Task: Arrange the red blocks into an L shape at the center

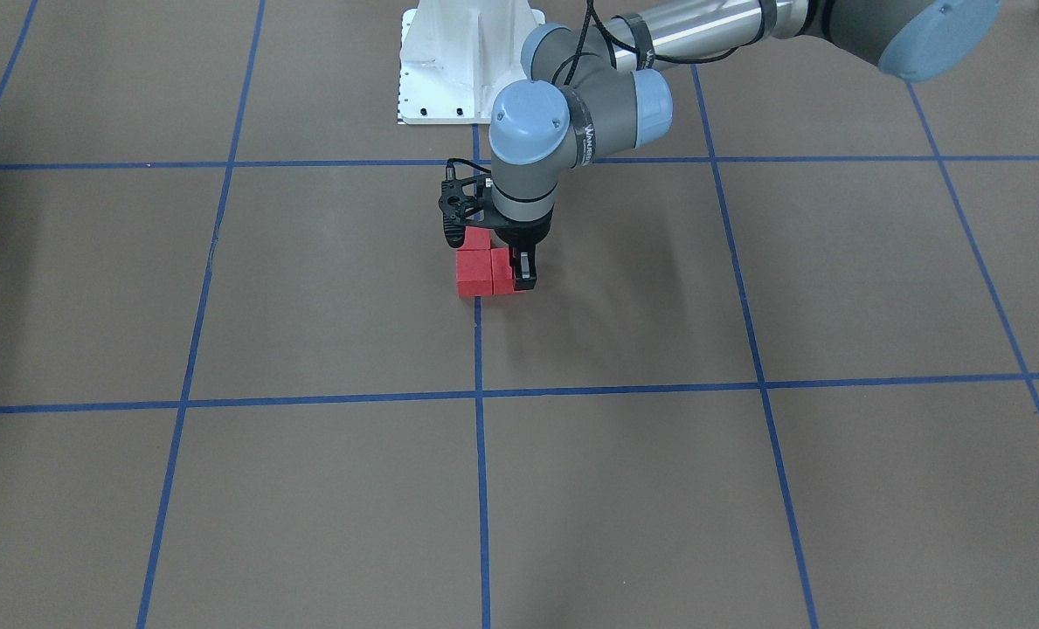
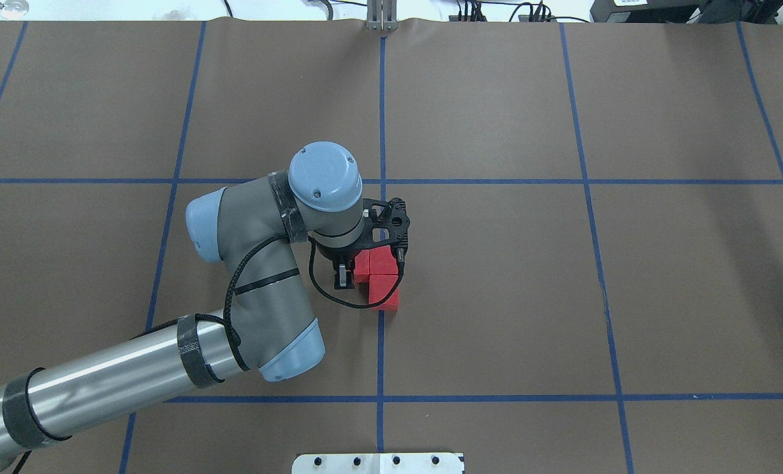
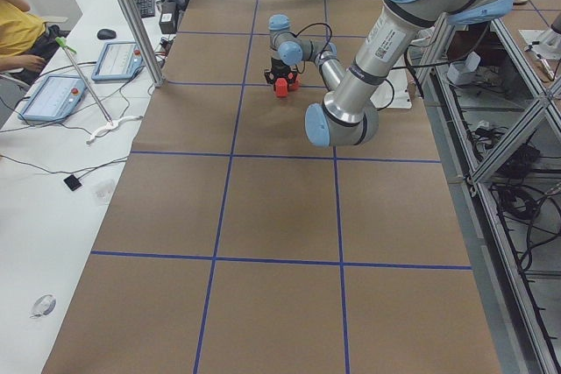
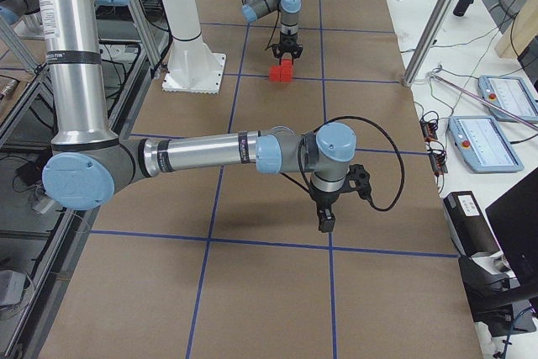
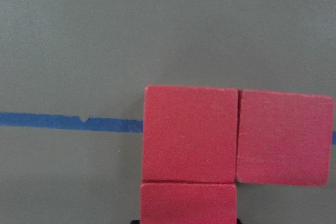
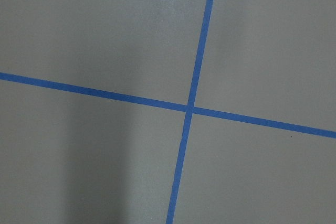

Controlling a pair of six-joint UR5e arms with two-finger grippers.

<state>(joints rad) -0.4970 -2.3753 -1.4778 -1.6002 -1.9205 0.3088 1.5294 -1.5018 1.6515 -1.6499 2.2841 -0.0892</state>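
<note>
Red blocks (image 5: 190,135): L plainest wrist-side.

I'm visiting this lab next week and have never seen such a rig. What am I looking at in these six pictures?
This is a robot with two jointed arms, each ending in a two-finger gripper. Four pictures come from fixed cameras: one facing the robot, one over its shoulders, one at each table end. The other two come from cameras on the wrists. On the brown table, marked with blue tape, three red blocks sit touching in an L. The left gripper hangs low at them, gripping one. Its wrist camera looks straight down on them. The right gripper hovers apart, near a tape crossing.
</note>
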